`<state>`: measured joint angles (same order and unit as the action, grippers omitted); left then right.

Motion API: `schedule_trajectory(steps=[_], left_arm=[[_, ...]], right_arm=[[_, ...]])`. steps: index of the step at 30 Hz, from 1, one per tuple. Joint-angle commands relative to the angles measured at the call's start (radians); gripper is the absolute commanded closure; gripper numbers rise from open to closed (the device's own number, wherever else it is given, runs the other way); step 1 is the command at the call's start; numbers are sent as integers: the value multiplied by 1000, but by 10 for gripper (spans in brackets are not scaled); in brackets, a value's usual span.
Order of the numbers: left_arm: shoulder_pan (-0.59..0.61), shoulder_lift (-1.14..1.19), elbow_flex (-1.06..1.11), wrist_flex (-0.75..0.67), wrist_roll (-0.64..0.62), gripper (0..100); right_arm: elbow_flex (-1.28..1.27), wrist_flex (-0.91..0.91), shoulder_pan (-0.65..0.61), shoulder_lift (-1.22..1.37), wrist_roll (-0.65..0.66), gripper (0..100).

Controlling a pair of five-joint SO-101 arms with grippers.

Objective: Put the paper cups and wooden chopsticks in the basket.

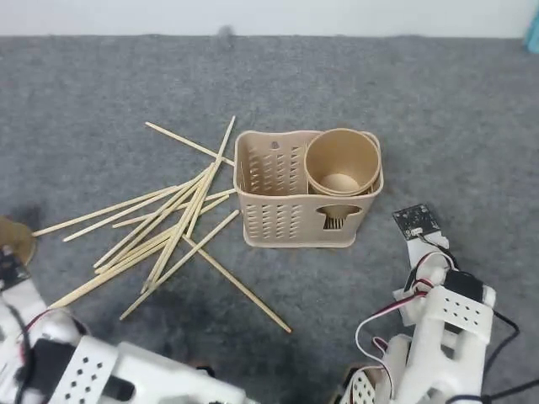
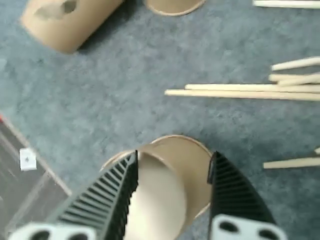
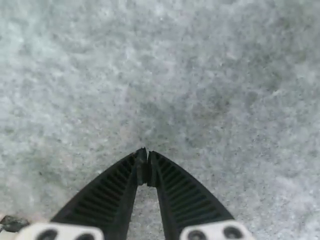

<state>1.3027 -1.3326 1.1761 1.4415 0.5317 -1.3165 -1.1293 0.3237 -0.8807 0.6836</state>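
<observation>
Nearest the lens, the left gripper [image 2: 175, 156] straddles a paper cup [image 2: 170, 190]. Its fingers [image 2: 117, 192] are apart, one on each side of the cup's open mouth, which faces the wrist camera. Whether the fingers press the wall cannot be told.

In the high view this cup [image 1: 15, 240] is hidden at the lower left, under the left arm. The wooden chopsticks [image 1: 168, 223] lie fanned between it and the basket [image 1: 278, 223], their long axes running mostly diagonally toward the basket. A transfer would therefore carry the cup across the chopsticks to the basket, and the left arm is the nearer one.

One compartment of the basket already holds a paper cup [image 1: 341, 164]. Two further cups lie beyond the left gripper: one on its side [image 2: 65, 22], one at the frame edge [image 2: 172, 4].

The right gripper [image 3: 147, 160] hangs over bare desk, fingers together on nothing.
</observation>
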Motion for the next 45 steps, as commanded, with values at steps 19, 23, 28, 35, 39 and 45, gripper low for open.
schedule_trajectory(steps=[19,23,28,35,39,45], left_arm=[[-443,413,-174,-364,-325,776],[-373,566,-398,-226,-318,776],[-264,608,-611,6,-224,776],[-147,612,-654,301,11,776],[-31,614,-601,301,97,776],[64,609,-404,133,153,776]], right_arm=[[3,-2,51,-18,17,990],[3,-2,51,-18,17,990],[3,-2,48,-18,17,990],[3,-1,45,-18,17,990],[3,-1,45,-18,17,990],[3,-1,44,-18,17,990]])
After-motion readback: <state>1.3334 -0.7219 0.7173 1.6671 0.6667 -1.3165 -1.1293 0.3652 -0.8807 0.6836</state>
